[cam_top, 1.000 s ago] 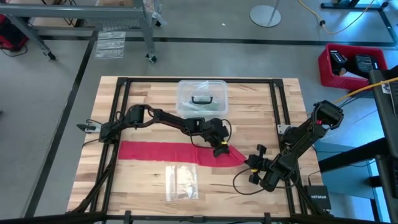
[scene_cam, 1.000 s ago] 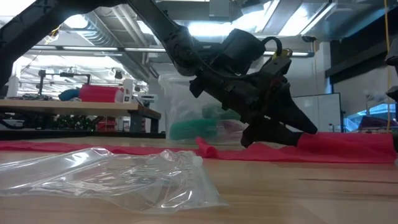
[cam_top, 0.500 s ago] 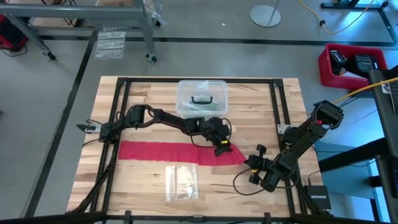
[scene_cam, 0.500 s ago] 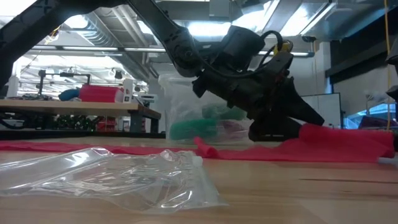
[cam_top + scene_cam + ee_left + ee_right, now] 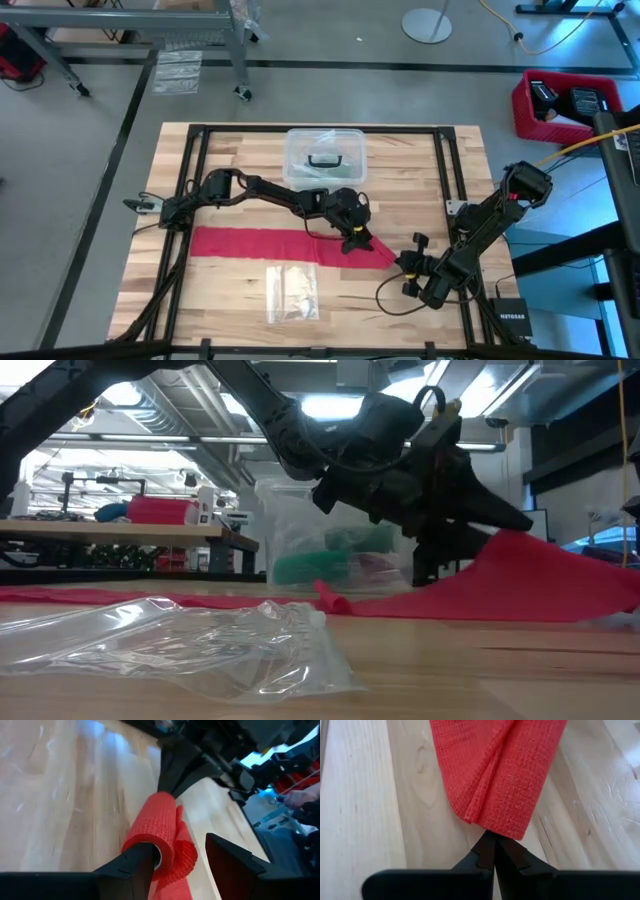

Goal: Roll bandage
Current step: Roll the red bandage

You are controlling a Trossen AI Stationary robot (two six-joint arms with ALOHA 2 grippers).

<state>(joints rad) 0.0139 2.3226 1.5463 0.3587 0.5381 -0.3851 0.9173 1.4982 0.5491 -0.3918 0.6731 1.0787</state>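
Observation:
The red bandage lies as a flat band across the table's middle. Its right part rises off the wood, curled into a loose tube. My left gripper stands open at that tube, one finger at its near end, the other finger apart from it. My right gripper sits at the band's right end, shut on it. My left gripper touches the curled tube only with one finger, whose tip sits at the tube's hollow near end. Whether it reaches inside, I cannot tell. The finger lies along the tube and holds this part up off the table. My right gripper pinches the bandage's gathered right end between its two fingertips. It comes slanting down from the table's right side. Several folds meet at the pinch, and the cloth spreads away from it toward my left gripper.
A clear plastic box with a black handle stands at the far middle, just behind my left arm. A small clear plastic bag lies near the front edge. Black frame rails run along the table's sides.
My left gripper has risen a little and tipped upward, rolling slightly. It has lifted the bandage's right part, which lay low on the table and now slopes up to the finger. The left part of the band and my right gripper have stayed put.

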